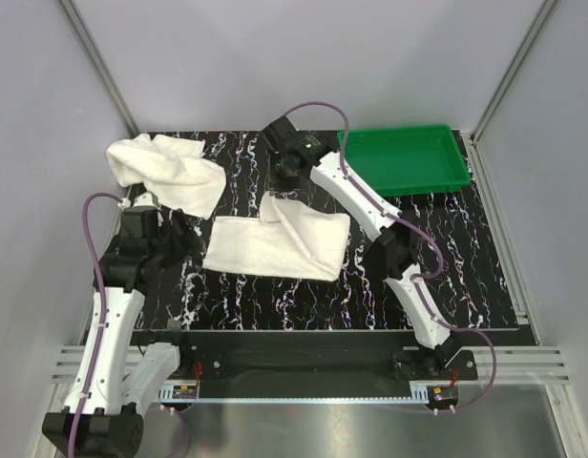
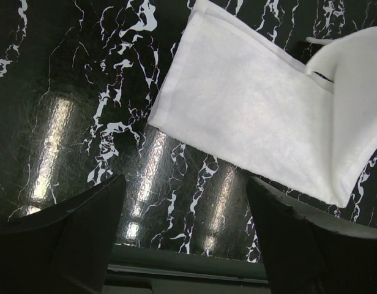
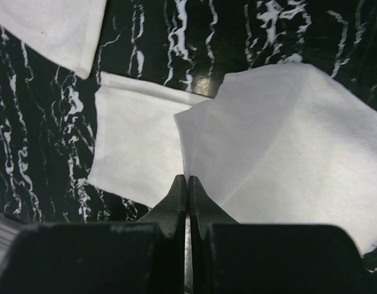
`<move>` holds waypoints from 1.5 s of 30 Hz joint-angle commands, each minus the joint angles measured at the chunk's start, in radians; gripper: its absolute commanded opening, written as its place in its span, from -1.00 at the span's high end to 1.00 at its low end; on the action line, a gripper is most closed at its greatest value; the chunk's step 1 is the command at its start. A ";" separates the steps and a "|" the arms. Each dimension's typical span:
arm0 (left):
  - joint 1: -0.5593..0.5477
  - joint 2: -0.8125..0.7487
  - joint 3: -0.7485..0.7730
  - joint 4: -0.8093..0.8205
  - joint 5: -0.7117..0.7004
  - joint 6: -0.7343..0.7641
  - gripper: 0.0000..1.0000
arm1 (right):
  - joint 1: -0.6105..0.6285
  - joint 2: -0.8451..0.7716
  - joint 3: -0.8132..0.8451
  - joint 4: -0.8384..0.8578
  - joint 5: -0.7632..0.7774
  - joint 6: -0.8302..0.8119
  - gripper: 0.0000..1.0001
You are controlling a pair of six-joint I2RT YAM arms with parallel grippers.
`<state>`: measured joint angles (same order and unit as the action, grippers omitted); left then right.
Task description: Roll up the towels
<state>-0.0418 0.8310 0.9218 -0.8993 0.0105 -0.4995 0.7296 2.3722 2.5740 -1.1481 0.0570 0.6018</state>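
A white towel [image 1: 275, 246] lies flat in the middle of the black marbled table, its far right part lifted and folded over. My right gripper [image 1: 278, 194] is shut on that lifted fold; in the right wrist view the shut gripper [image 3: 187, 181] pinches the raised cloth [image 3: 286, 153] above the flat layer [image 3: 133, 153]. A second white towel [image 1: 167, 172] lies crumpled at the back left, and its corner shows in the right wrist view [image 3: 54, 24]. My left gripper [image 1: 176, 239] is open and empty, just left of the flat towel [image 2: 250, 104], over bare table [image 2: 185, 214].
A green plastic tray [image 1: 409, 157] stands at the back right, just right of the right wrist. Grey walls close the table on the left, back and right. The black base rail [image 1: 294, 358] runs along the near edge.
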 commanded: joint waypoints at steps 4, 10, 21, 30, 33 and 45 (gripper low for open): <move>0.006 -0.066 -0.066 0.019 -0.007 0.004 -0.72 | 0.114 0.030 0.052 0.132 -0.091 0.030 1.00; 0.006 -0.113 -0.089 0.060 -0.006 0.004 -0.72 | 0.195 0.068 0.041 0.273 -0.089 0.046 1.00; 0.007 -0.109 -0.095 0.062 -0.009 -0.004 -0.72 | 0.254 0.139 0.015 0.407 -0.129 0.093 0.98; 0.008 -0.104 -0.097 0.062 -0.050 -0.013 -0.72 | 0.315 0.070 -0.185 0.491 -0.194 0.076 -0.29; 0.008 -0.104 -0.097 0.062 -0.070 -0.019 -0.72 | 0.312 -0.062 -0.348 0.525 -0.131 0.056 -0.46; 0.008 0.116 -0.058 0.192 -0.092 -0.040 -0.71 | 0.168 -0.689 -1.136 0.682 0.098 0.035 -0.78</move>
<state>-0.0395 0.8665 0.8246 -0.8150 -0.0528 -0.5232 0.9497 1.8030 1.5692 -0.5537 0.0799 0.6407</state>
